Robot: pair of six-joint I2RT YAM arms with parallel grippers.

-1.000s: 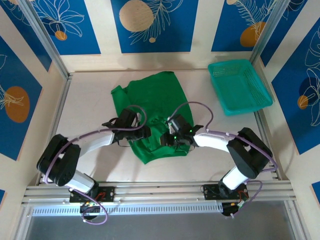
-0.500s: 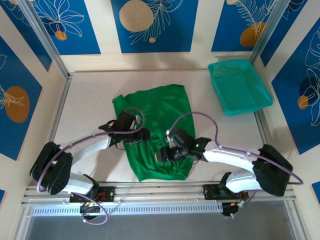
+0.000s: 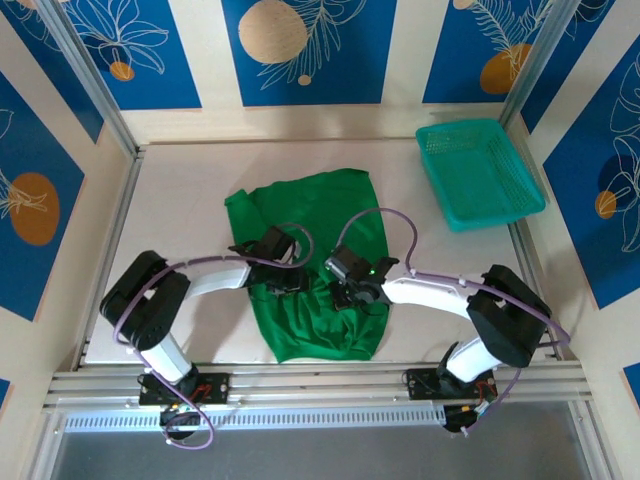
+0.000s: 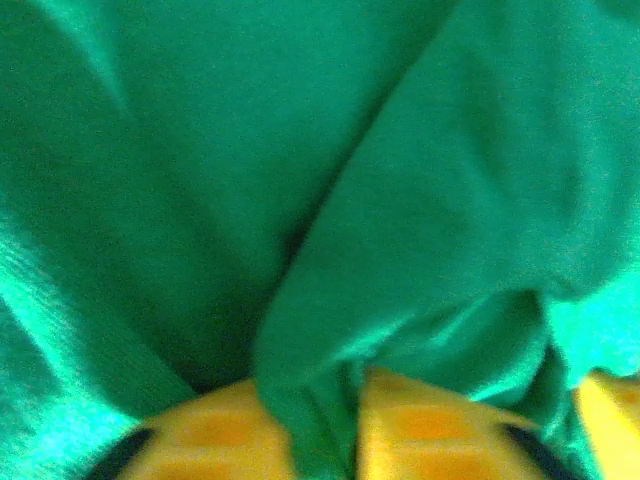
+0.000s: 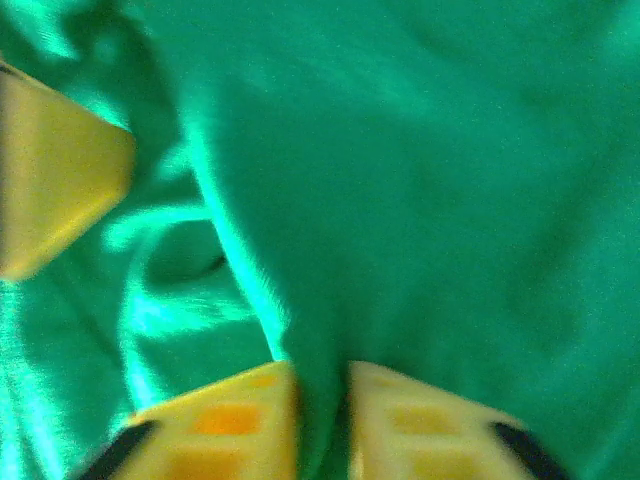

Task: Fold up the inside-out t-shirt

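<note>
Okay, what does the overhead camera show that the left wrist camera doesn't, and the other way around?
Overhead: the whole green t-shirt spread on the table, the teal basket at the far right, and the right end effector down on the shirt's middle. Left wrist: a close-up of the left end effector, its yellow fingers pinching a ridge of cloth. Both: green fabric and the left end effector.

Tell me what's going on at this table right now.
Two robot arms are working on a green t-shirt that lies spread on the table. The left hand and the right hand are each shut on a pinch of cloth near the shirt's middle, close beside each other. A teal basket sits apart from the shirt at the far right corner.
</note>
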